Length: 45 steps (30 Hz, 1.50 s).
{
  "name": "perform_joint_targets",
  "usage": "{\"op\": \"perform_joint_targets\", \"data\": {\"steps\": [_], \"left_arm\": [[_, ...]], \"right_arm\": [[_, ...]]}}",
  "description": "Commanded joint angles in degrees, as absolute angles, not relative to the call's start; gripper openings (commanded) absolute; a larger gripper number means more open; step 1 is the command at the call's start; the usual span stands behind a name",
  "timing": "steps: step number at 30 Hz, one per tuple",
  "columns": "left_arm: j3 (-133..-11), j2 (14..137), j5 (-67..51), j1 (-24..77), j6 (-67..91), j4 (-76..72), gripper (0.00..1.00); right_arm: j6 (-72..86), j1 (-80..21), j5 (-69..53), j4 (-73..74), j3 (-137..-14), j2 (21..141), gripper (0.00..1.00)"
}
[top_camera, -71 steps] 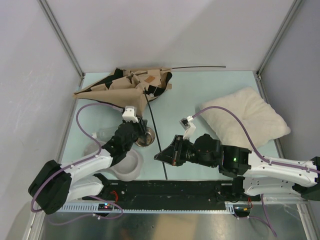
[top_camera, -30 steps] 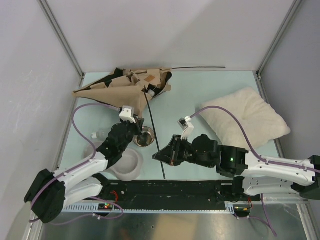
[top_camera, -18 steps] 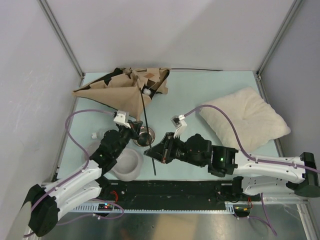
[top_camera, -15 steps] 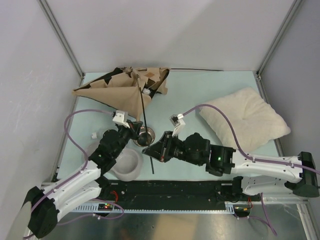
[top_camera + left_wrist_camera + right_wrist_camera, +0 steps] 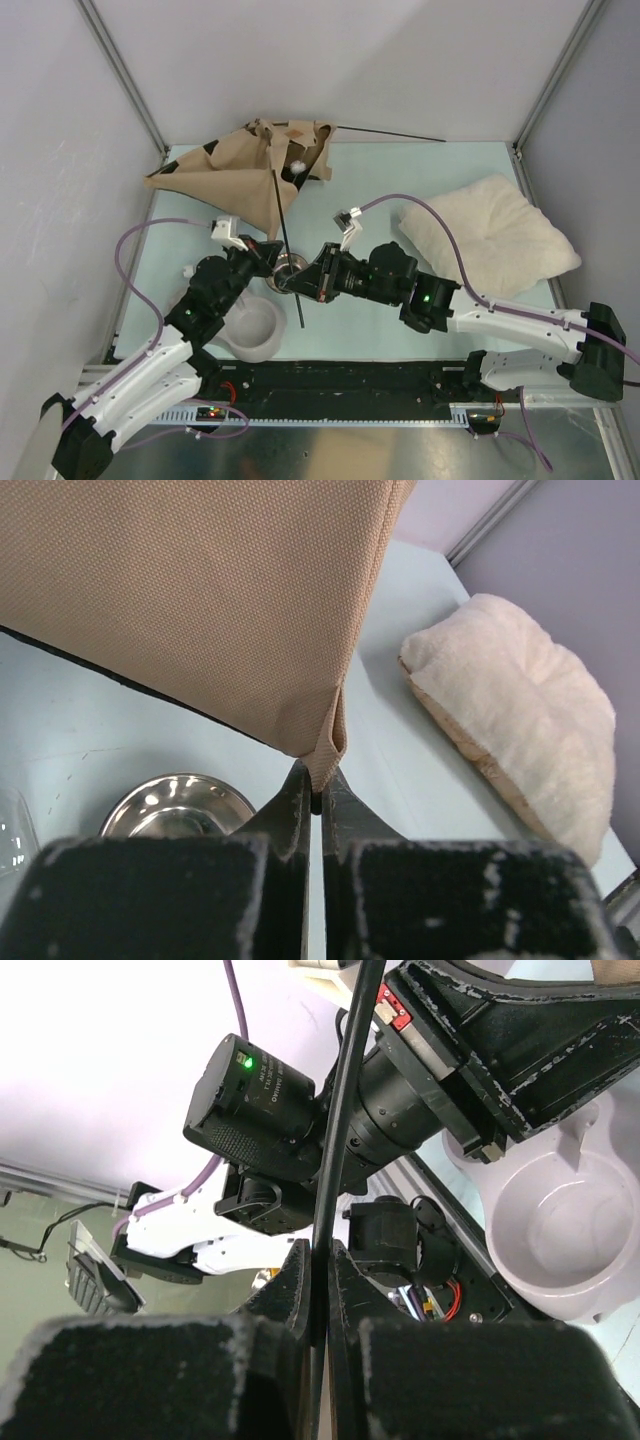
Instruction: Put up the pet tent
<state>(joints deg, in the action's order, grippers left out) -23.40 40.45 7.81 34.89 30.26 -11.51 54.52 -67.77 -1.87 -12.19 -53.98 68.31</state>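
I am watching from the overhead camera. The tan fabric pet tent (image 5: pixel 235 175) lies crumpled in the far left corner of the table (image 5: pixel 400 180). It is not standing. Black lining shows along its edges, and a small white pompom (image 5: pixel 297 166) sits on its right side.

1 pointed corner of the cloth reaches toward the near edge, and my left tool (image 5: pixel 262 257) is clenched on that tip. The left wrist camera shows both fingers (image 5: pixel 290 805) pressed together on the folded corner, with the cloth spreading wide above them. A shiny metal dish (image 5: pixel 180 800) lies just beside the grip, down on the table.

A thin black pole (image 5: pixel 285 230) runs from the heap of fabric toward the near edge. My right tool (image 5: pixel 293 287) grips it tight near its lower end. In the right wrist camera the rod passes straight up between the 2 pinched fingers (image 5: pixel 290 1280), with the left arm behind it.

A 2nd black pole (image 5: pixel 390 133) sticks out from the tent's right side along the far edge.

The grey double pet bowl (image 5: pixel 250 330) sits near the near left corner, partly under the left arm. The cream fluffy pillow (image 5: pixel 490 235) lies by the right edge, well apart from the tent.
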Motion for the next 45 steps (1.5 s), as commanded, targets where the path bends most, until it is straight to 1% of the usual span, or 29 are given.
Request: {"op": "perform_joint_targets", "data": {"steps": [1,10,20,25,33,36,41,45], "left_arm": [[-23.21,38.36,2.83,35.62,35.32,-5.07,0.0],[-21.84,37.05,-0.71,35.63,38.03,-4.04,0.0],[-22.82,33.8,-3.16,35.68,40.1,2.41,0.0],[-23.37,32.72,-5.06,35.72,40.85,4.13,0.0],[-22.54,30.05,-9.31,35.81,42.37,4.9,0.0],[-22.68,28.94,-9.94,35.8,44.53,7.37,0.0],[-23.13,27.52,-11.05,35.77,44.99,12.62,0.0],[-22.71,26.44,-12.54,35.73,45.28,14.61,0.0]], "right_arm": [[53.45,-62.46,-1.76,-21.42,-54.4,69.39,0.0],[56.13,-58.33,-7.38,-27.46,-55.08,72.42,0.0],[57.18,-53.12,-16.04,-32.91,-59.91,79.85,0.0],[57.44,-52.65,-17.46,-34.86,-61.47,83.28,0.0],[55.0,-53.11,-15.83,-35.74,-65.13,87.54,0.0],[54.53,-52.69,-16.65,-35.35,-67.73,89.81,0.0],[55.52,-52.03,-21.18,-34.72,-71.51,93.08,0.0],[55.75,-50.09,-27.84,-32.44,-74.38,94.49,0.0]]}}
